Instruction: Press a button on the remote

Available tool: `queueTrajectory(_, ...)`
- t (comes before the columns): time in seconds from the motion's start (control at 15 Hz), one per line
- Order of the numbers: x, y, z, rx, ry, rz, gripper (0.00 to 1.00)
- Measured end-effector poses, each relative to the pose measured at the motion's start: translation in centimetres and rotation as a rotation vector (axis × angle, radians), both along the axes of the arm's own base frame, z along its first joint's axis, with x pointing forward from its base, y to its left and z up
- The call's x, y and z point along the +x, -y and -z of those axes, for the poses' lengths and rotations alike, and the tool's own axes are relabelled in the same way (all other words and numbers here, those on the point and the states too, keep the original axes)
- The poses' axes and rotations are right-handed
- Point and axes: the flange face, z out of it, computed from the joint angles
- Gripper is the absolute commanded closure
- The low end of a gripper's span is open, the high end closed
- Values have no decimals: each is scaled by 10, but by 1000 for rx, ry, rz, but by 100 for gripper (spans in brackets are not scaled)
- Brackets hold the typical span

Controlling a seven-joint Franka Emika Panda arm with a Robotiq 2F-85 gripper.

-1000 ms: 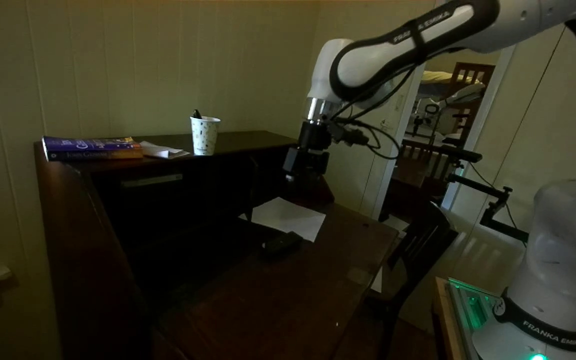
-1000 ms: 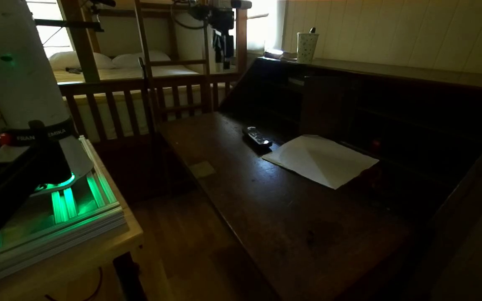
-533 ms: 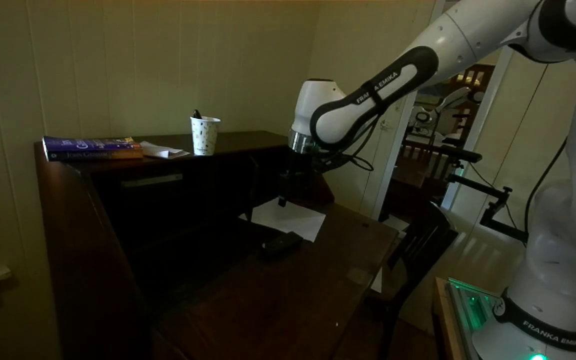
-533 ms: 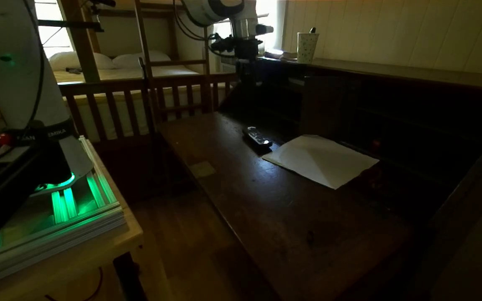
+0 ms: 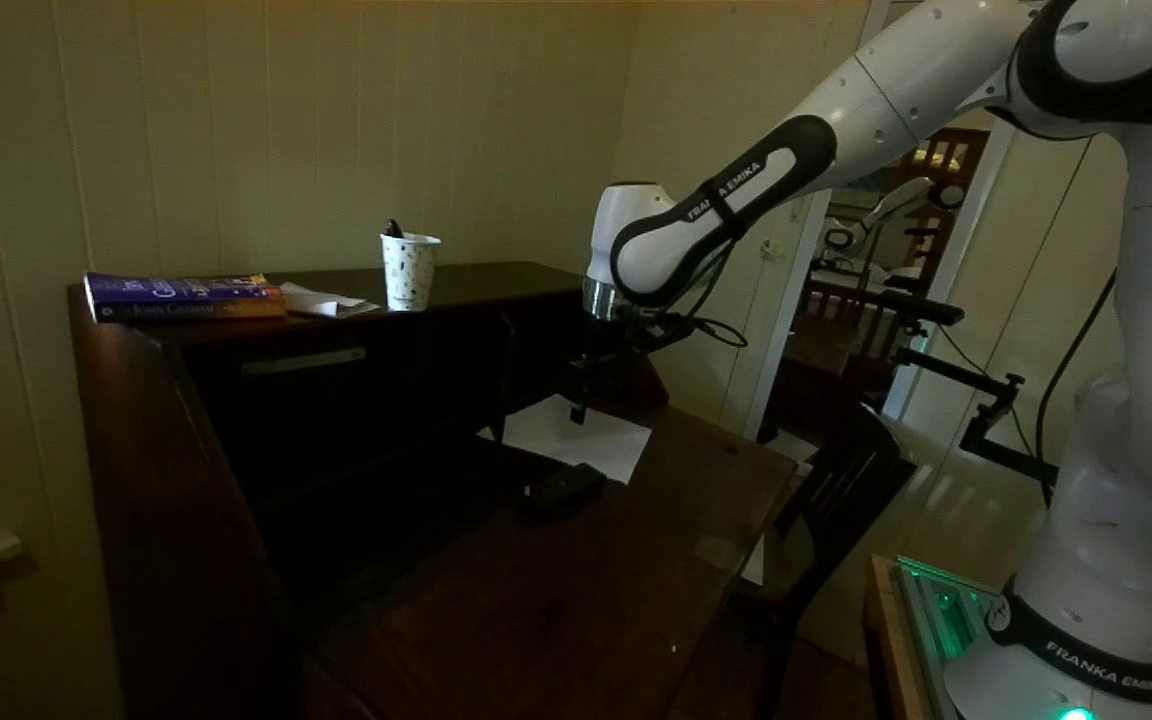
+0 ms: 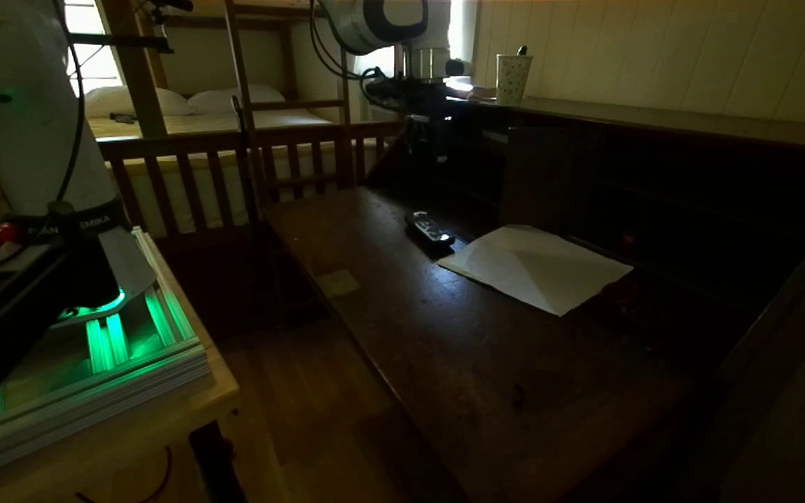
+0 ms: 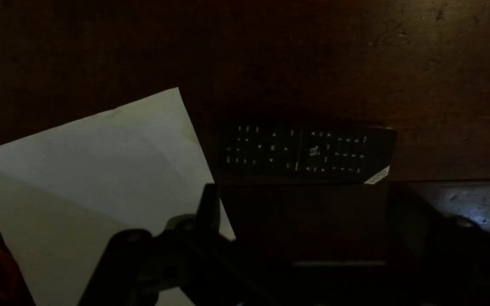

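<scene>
In an exterior view, the desk [image 6: 444,342] has room below the TV remote [image 6: 430,230], but shelves [image 6: 549,168] block the upper right.

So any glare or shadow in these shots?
In an exterior view, the remote catches glare and a window looks blown out; in both exterior views, the desk interior sinks into darkness; in the wrist view, shadow darkens part of the paper.

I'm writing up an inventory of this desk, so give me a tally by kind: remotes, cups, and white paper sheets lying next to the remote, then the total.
Remotes: 1
Cups: 1, up on top of the desk
White paper sheets: 1
Total: 3
</scene>
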Motion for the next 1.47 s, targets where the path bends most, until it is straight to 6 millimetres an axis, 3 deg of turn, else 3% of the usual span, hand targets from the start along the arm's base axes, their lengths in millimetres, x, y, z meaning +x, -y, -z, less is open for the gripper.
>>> queueTrajectory(0.07,0,0,1,0,-1,-1,26)
queueTrajectory(0.2,-1,0,10,11,-14,11,41)
queueTrajectory(0.73,-6,26,76,50,-17,102,97)
queueTrajectory(1.47,10,33,99,36,40,106,100)
